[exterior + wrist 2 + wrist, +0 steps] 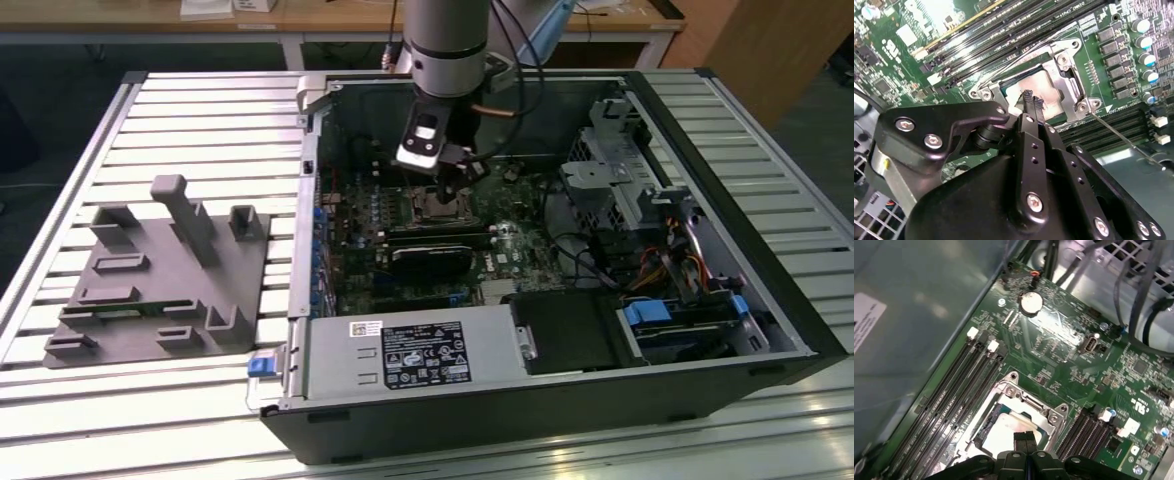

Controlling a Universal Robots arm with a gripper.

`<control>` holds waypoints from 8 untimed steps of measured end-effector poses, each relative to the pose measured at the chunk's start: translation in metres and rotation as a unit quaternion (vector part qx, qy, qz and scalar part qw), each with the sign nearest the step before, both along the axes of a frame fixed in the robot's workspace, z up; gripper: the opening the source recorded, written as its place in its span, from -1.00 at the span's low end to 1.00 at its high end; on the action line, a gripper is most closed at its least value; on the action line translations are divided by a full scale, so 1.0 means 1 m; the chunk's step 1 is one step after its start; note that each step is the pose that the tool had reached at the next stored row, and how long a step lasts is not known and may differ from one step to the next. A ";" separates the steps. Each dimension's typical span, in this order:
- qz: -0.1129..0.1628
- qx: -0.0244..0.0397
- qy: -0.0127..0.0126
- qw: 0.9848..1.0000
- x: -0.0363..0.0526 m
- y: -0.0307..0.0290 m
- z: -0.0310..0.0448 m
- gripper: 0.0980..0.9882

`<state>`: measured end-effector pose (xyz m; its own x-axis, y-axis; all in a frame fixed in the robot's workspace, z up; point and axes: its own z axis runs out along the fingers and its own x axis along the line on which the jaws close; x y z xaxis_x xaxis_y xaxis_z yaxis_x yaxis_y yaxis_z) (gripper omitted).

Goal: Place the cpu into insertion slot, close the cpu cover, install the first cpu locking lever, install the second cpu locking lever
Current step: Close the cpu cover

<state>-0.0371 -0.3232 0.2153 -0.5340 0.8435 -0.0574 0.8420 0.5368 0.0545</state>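
The cpu (pixel 1051 92) lies in the insertion slot (pixel 985 426) on the green motherboard, its silvery top showing through the cut-out of the cpu cover (pixel 1066 75). The cover (pixel 1026 401) appears to lie down flat around the cpu (pixel 1001 437). My gripper (pixel 1032 99) hovers just over the chip's edge, its two black fingertips pressed together with nothing between them. It sits at the same spot in the first wrist view (pixel 1025 436) and, in the exterior view, inside the open computer case (pixel 450 188). A thin wire locking lever (pixel 1114 132) runs out from the socket's corner.
Long black memory slots (pixel 954 390) run along one side of the socket, and more (pixel 1104 125) lie on the other side. A black card (pixel 430 255) sits near the socket. Cables and drive cages (pixel 627 180) fill the case's right in the exterior view. A grey fixture (pixel 160 280) stands on the slatted table.
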 end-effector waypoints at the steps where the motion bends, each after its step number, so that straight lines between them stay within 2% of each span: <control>1: 0.006 0.000 0.000 1.000 0.0000 0.0000 0.0000 -0.98; 8: 0.049 0.000 0.000 0.999 0.0000 0.0000 0.0000 -0.98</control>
<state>-0.0371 -0.3232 0.2153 -0.6143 0.7870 -0.0574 0.7852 0.6168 0.0546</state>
